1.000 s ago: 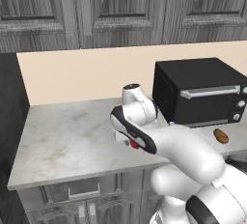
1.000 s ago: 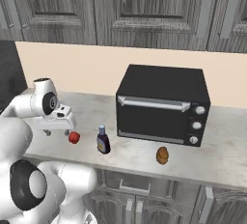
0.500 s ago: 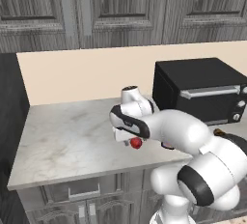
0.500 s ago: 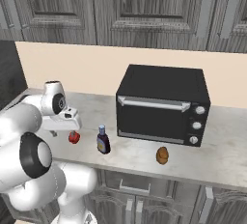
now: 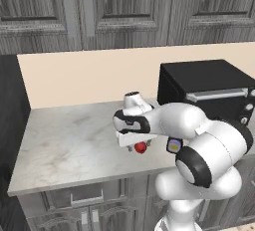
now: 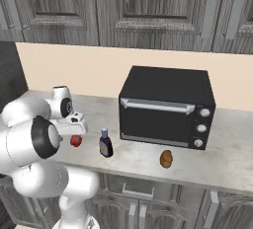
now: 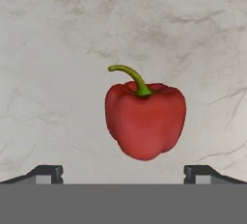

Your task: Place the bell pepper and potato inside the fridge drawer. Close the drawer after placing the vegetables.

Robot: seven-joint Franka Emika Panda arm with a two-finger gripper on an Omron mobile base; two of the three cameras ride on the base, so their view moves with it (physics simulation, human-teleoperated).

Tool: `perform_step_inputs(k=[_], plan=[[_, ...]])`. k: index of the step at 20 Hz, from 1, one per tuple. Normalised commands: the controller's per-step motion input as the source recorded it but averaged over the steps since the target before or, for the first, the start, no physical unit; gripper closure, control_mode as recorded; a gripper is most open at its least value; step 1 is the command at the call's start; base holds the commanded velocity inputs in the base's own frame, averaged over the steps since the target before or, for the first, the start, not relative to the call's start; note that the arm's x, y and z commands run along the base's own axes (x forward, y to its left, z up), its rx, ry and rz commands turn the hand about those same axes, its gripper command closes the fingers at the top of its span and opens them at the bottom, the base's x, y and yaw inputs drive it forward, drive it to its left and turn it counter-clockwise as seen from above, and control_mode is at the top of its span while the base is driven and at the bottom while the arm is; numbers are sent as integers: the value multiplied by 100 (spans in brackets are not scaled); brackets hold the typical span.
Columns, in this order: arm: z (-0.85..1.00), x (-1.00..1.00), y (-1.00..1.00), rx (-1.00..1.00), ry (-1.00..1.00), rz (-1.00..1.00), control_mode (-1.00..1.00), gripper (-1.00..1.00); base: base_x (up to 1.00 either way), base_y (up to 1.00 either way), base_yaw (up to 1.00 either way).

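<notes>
The red bell pepper (image 7: pixel 145 119) with its green stem lies on the marble counter (image 5: pixel 69 145), centred ahead of my gripper (image 7: pixel 123 172). The two fingertips stand wide apart with nothing between them. From the base views the hand hangs directly over the bell pepper (image 5: pixel 140 148), which peeks out just under it. The gripper (image 6: pixel 74 129) is just above the pepper (image 6: pixel 75 140) and open. The brown potato (image 6: pixel 166 159) rests on the counter in front of the oven, far to the right of the hand. The fridge drawer is out of view.
A small dark bottle (image 6: pixel 105 143) stands on the counter just right of the pepper. A black toaster oven (image 6: pixel 165 107) sits behind the potato. Grey wall cabinets (image 5: pixel 124 11) hang above. The counter's front edge (image 5: pixel 99 177) is close to the pepper.
The arm has swung forward and down, bringing the hand low over the bell pepper. The jaws have stayed wide open. The pepper, the bottle and the potato have not moved.
</notes>
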Motion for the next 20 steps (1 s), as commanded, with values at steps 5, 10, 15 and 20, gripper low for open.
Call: perform_step_inputs(k=[5, 10, 15, 20], plan=[[-11, 21, -4, 0, 0, 0, -100, -100, 0, 0, 0], [-10, 17, -4, 0, 1, 0, -100, -100, 0, 0, 0], [-9, 7, -4, 0, 2, 0, -100, -100, 0, 0, 0], [-11, 0, -12, 0, 0, 0, -100, -100, 0, 0, 0]])
